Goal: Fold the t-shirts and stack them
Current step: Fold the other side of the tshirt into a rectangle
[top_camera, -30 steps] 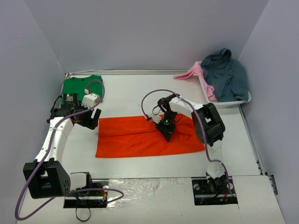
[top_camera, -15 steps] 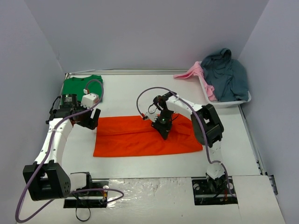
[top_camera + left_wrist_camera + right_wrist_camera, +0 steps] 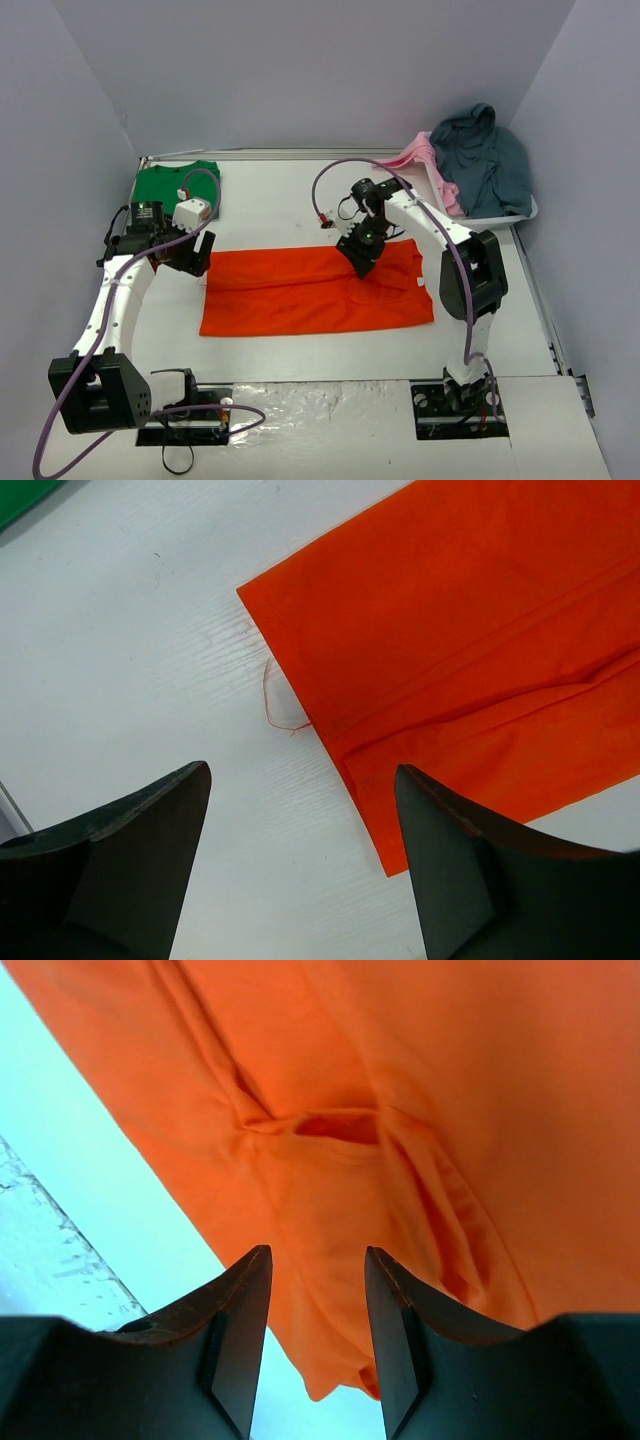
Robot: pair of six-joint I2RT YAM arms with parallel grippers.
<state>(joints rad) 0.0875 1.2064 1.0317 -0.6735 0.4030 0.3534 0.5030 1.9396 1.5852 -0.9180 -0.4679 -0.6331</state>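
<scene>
The orange t-shirt (image 3: pixel 315 290) lies flat in the middle of the counter (image 3: pixel 270 200), folded into a long band that runs left to right across the overhead view. The green t-shirt (image 3: pixel 168 184) sits folded at the upper left corner, well apart from it.

The left claw (image 3: pixel 190 258) hangs just off the orange band's upper left end. Its jaws are wide apart with nothing between them. From its own camera the left claw (image 3: pixel 300 790) is over bare white counter. The cloth's corner and a loose orange thread (image 3: pixel 280 705) show just beyond the fingers.

The right claw (image 3: pixel 362 260) points down at the band's upper edge, right of centre. Its jaws stand a little apart above rumpled orange cloth (image 3: pixel 330 1170), and they grip nothing.

At the upper right, a white basket (image 3: pixel 500 218) holds grey-blue and pink clothes.
</scene>
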